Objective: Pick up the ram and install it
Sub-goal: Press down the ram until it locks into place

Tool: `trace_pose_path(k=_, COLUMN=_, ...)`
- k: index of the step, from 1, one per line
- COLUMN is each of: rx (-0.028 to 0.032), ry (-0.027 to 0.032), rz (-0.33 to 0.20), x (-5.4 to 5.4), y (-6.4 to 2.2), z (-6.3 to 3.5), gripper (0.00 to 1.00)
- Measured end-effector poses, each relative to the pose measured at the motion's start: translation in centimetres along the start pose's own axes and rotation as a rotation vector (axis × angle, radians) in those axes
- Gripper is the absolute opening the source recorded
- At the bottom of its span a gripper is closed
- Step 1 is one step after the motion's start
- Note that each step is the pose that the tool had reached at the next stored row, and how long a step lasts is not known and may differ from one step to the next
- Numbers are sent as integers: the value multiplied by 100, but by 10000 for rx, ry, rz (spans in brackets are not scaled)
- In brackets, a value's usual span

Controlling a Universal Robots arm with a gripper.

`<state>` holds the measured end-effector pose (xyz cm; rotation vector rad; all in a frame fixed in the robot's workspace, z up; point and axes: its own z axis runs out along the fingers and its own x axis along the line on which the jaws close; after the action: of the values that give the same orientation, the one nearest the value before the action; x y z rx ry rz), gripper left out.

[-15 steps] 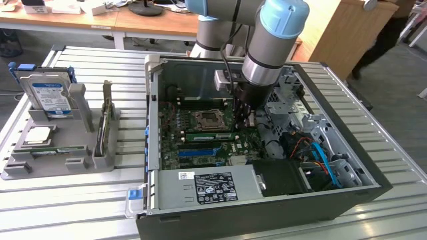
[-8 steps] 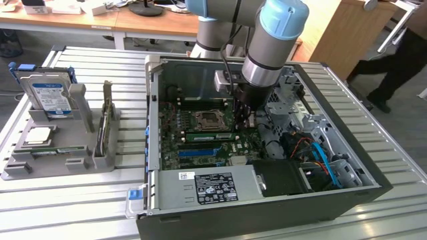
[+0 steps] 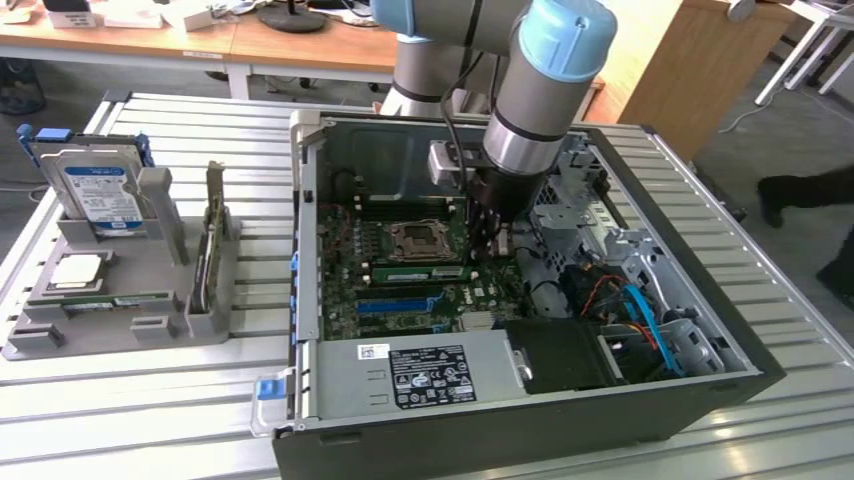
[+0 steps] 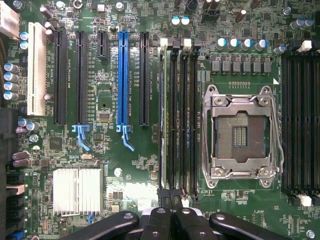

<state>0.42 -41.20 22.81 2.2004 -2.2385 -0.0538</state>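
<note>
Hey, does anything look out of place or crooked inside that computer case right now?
Nothing stands out. The ram sits straight in its slot beside the CPU socket, with the shut gripper at its end.

A robotics lab: open computer case on slatted metal bench, wooden desks behind.

We see the computer case lying open on the surface, frame centre, with the parts tray at its left.

Grey arm, blue caps, black pincer
</note>
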Motion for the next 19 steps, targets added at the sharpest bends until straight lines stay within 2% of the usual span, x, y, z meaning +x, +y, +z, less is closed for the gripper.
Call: trace_pose_path(k=19, rx=-1, ry=3, rz=0, x=1, y=0, z=20, gripper=10)
